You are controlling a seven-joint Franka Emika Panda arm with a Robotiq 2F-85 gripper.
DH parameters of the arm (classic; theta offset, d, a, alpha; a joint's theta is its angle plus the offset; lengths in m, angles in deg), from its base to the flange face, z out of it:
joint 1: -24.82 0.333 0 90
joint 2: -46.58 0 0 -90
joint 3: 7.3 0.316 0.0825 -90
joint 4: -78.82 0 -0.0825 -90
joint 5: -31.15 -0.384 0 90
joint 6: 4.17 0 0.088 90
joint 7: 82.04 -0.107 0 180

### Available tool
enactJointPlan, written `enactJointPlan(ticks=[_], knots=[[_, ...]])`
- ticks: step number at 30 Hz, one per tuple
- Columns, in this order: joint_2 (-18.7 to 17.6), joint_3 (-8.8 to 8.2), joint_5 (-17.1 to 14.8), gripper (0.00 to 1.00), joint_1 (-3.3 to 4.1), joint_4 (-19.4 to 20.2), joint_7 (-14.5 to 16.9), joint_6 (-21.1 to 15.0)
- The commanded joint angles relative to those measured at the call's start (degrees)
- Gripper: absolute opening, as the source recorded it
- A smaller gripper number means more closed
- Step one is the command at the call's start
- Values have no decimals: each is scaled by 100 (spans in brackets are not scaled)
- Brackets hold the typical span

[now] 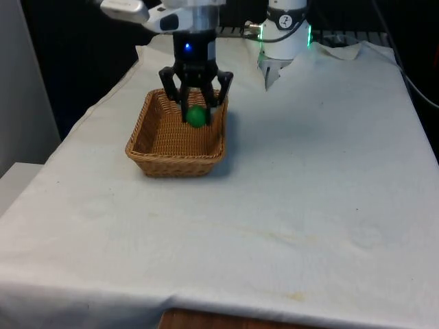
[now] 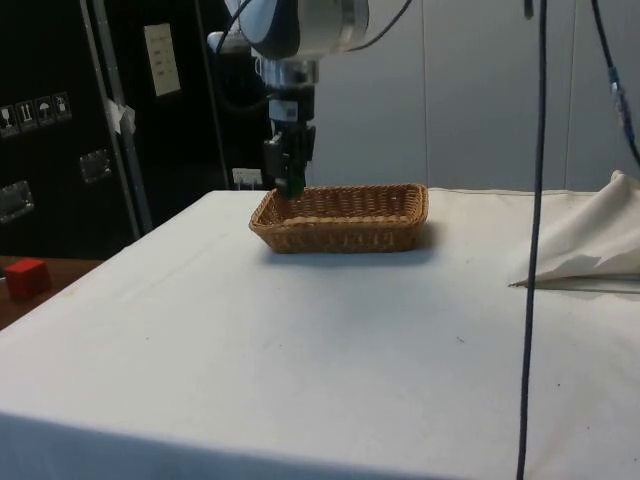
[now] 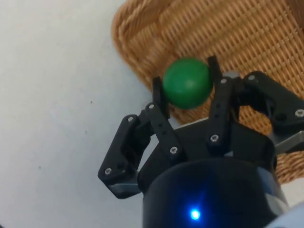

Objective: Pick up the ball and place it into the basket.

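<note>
Claw (image 1: 197,110) grips ball (image 1: 197,116) | hangs over basket (image 1: 147,147) near end | you have yet to release

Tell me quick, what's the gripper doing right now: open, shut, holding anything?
Gripper: shut on the green ball, held above the corner rim of the wicker basket.

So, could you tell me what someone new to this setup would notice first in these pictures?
Most likely the bright green ball, pinched between the black gripper fingers and hanging over the near end of the woven basket. The basket sits on the white cloth towards the front view's left. In the side view, a small red block on a surface beyond the table's edge also stands out.
</note>
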Motion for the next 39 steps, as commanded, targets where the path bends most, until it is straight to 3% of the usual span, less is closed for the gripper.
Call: enactJointPlan(ticks=[1,6,7,8,13,16,17,18,24,26,27,28,29,31,32,35,39], knots=[[-80,63,-138,1,-80,-52,97,-57],[-395,34,-481,1,-115,-183,298,-126],[-401,-34,-430,1,-46,-166,252,-80],[-504,17,-590,1,-126,-235,361,-143],[-773,0,-842,1,-120,-355,447,-189],[-905,0,-917,1,-120,-424,441,-195],[-871,-63,-848,1,-74,-390,407,-143],[-968,-11,-963,1,-109,-453,441,-189],[-1014,-57,-968,3,-74,-476,430,-155],[-1014,-63,-963,15,-69,-470,424,-149],[-1037,-74,-951,27,-63,-481,407,-143],[-1014,-69,-963,27,-69,-470,424,-149],[-1014,-69,-957,35,-63,-470,424,-149],[-1008,-74,-957,52,-63,-470,424,-149],[-1008,-74,-957,70,-57,-464,424,-143],[-1008,-80,-951,96,-57,-464,424,-143],[-1008,-86,-951,100,-52,-464,424,-143]])
